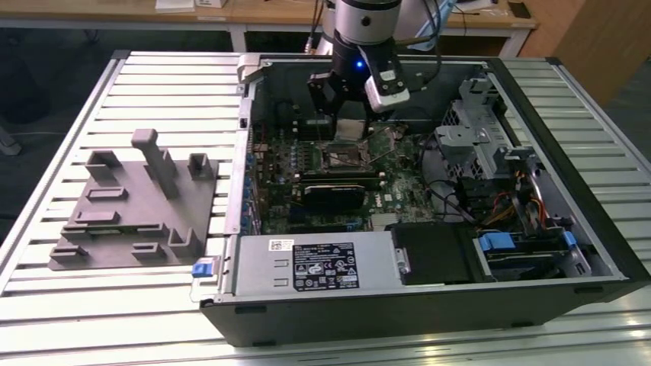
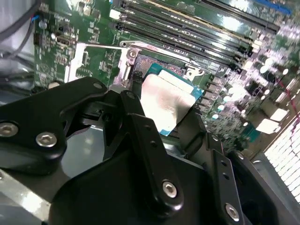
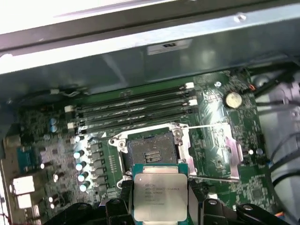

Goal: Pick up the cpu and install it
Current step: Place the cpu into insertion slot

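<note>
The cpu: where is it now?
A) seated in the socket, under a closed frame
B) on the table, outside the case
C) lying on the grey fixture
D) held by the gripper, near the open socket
D: in the first wrist view the cpu sits clamped in the gripper, and the socket beyond it lies open with no chip in it.
</note>
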{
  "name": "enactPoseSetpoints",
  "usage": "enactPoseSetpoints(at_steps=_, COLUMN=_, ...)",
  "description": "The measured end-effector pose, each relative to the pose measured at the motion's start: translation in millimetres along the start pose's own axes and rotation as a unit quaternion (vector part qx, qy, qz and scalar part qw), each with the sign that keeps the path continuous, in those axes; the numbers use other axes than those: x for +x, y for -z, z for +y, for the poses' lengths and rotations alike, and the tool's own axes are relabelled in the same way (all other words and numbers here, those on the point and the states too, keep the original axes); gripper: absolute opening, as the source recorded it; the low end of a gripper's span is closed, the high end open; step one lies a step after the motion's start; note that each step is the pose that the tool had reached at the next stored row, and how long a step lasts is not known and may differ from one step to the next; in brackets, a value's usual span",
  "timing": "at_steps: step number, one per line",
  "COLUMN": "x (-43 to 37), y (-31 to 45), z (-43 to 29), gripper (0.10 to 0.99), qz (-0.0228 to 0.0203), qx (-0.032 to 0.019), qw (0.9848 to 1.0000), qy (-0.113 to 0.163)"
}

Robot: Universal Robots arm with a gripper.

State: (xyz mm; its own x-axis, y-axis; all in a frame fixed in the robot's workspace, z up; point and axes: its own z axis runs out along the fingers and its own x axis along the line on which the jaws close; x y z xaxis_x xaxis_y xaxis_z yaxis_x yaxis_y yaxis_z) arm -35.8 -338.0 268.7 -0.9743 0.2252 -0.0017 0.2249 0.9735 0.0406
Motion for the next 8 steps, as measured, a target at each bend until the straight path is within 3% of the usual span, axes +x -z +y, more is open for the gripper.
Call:
enactPoseSetpoints(at_steps=4, x=0.0, y=-0.3, z=0.0, gripper=0.545, qz=-0.0015, qx=0.0001, qw=0.9993, qy=-0.036)
enactPoseSetpoints(at_steps=8, x=0.0, y=-0.6, z=0.0, gripper=0.545, qz=-0.003, qx=0.0001, qw=0.9973, qy=-0.073)
